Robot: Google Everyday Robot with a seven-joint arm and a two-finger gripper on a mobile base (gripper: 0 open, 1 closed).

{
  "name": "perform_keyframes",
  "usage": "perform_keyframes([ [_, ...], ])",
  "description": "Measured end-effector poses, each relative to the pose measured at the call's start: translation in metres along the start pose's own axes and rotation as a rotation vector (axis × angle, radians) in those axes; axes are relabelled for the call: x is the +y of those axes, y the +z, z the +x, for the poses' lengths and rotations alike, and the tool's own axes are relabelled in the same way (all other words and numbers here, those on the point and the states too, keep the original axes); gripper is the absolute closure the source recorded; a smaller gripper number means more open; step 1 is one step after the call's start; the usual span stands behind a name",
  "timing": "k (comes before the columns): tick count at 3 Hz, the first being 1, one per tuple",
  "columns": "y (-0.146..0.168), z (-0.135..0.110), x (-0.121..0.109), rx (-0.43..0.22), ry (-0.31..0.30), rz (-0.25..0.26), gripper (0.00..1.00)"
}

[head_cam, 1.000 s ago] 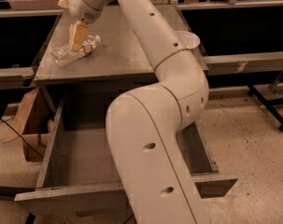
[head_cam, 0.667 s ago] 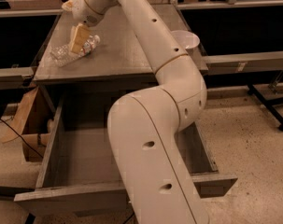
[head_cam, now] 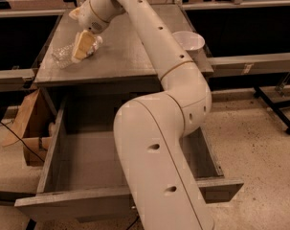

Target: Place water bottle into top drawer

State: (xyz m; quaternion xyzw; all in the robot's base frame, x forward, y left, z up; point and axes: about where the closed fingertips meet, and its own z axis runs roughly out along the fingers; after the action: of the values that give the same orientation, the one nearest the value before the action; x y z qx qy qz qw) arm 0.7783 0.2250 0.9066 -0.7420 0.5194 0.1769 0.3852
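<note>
One clear, crinkled water bottle (head_cam: 63, 55) lies at the far left of the desk (head_cam: 130, 56). My end effector (head_cam: 83, 46) is over it; I cannot tell its grip. The top drawer (head_cam: 72, 202) stands open near me.

Arm (head_cam: 156, 147), one, cream-white: thick lower link fills the bottom centre of the frame and rises to a rounded elbow (head_cam: 188, 96) at centre right. Forearm: slimmer link, runs from the elbow diagonally to the upper left. Wrist (head_cam: 99, 8): bulbous, near the top left edge, bent downward. Gripper (head_cam: 82, 46): tan-coloured, upper left of the frame, hanging below the wrist and pointing down.
</note>
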Motion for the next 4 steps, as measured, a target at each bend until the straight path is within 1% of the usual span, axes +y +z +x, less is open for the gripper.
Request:
perform_keyframes([
  [1,0.020,0.005,0.009,-0.024,0.042,-0.034,0.00],
  [2,0.032,-0.008,0.011,-0.057,0.044,-0.042,0.00],
  [3,0.043,-0.014,0.020,-0.067,0.050,-0.076,0.14],
  [4,0.048,-0.014,0.033,-0.068,0.059,-0.125,0.45],
])
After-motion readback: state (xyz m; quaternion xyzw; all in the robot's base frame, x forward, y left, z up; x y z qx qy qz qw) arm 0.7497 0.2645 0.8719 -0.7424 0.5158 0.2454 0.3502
